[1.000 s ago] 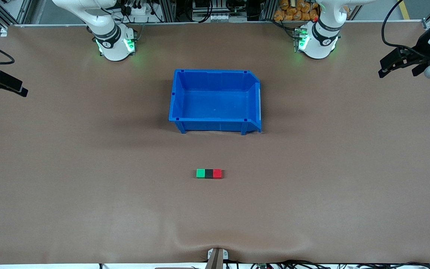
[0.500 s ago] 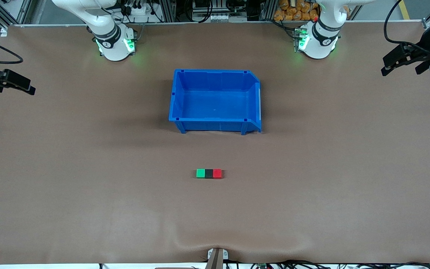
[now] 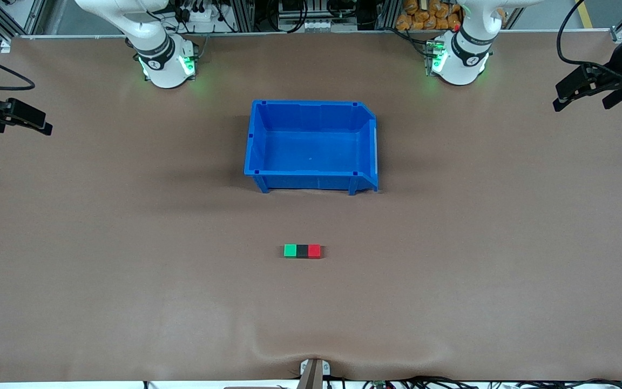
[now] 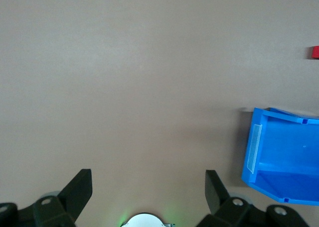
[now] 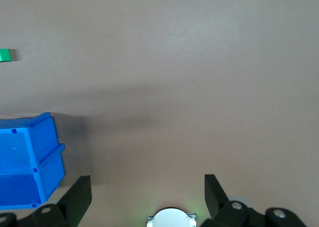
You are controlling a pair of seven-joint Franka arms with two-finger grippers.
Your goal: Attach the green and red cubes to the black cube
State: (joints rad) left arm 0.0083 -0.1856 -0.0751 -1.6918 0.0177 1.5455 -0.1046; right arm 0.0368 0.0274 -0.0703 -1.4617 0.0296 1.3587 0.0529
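Observation:
The green cube [image 3: 290, 250], the black cube [image 3: 302, 250] and the red cube [image 3: 314, 250] lie in one row on the brown table, touching, black in the middle, nearer the front camera than the blue bin. The red cube shows at the edge of the left wrist view [image 4: 315, 52]. The green cube shows at the edge of the right wrist view [image 5: 4, 55]. My left gripper [image 3: 570, 94] hangs open and empty above the table at the left arm's end [image 4: 148, 184]. My right gripper [image 3: 35, 124] hangs open and empty above the table at the right arm's end [image 5: 148, 187].
An empty blue bin [image 3: 312, 146] stands mid-table, farther from the front camera than the cubes. It shows in the left wrist view [image 4: 284, 157] and in the right wrist view [image 5: 27, 160]. The arms' white bases [image 3: 166, 59] [image 3: 459, 56] stand at the table's back edge.
The right gripper has moved a little toward the table's middle and the left gripper has risen slightly. The cubes and the bin have not moved.

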